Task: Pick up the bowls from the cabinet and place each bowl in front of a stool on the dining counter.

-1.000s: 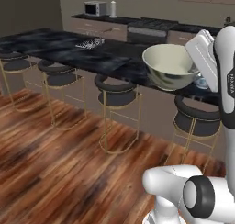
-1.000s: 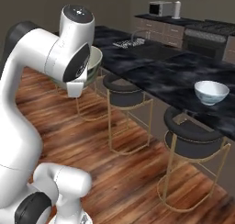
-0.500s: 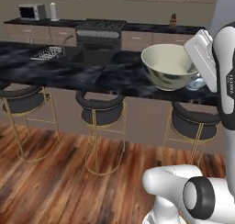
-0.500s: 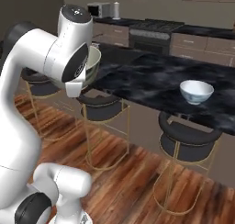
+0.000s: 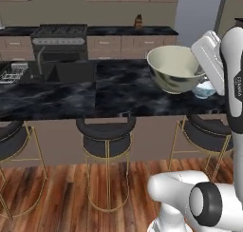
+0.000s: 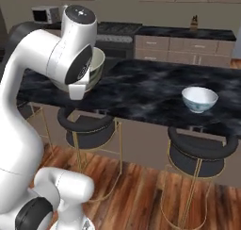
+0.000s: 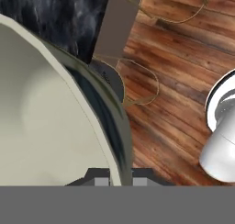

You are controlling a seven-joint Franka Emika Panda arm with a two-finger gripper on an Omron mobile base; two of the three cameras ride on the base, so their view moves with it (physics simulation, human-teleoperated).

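— So, what have you got in your pincer (image 7: 120, 176)?

— It is clamped on the rim of the cream-olive bowl (image 5: 174, 68), one finger inside the wall and one outside. The bowl hangs in the air, held about upright so that its pale hollow faces up, and from the left base view it sits above the near edge of the dining worktop (image 5: 71, 95).

— And the other bowl?

— The white bowl with blue pattern (image 6: 199, 99) stands upright on the dining worktop, near its overhanging edge, with a stool (image 6: 201, 150) right below it. From the left base view it peeks out just behind the bowl I carry.

— What else is by that worktop?

— A second stool (image 5: 106, 137) is tucked under the overhang, to the left of the one below the white bowl, and a third seat (image 5: 10, 140) shows further left still. The dark sink (image 5: 69, 70) is set into the slab on the far side, with a dish rack (image 5: 12, 72) beside it. Beyond the worktop runs a wall of beige drawers with a stove (image 5: 59, 32).

— And under the bowl?

— Through my hand view, wooden floor (image 7: 183, 99) and brass stool legs past the rim.
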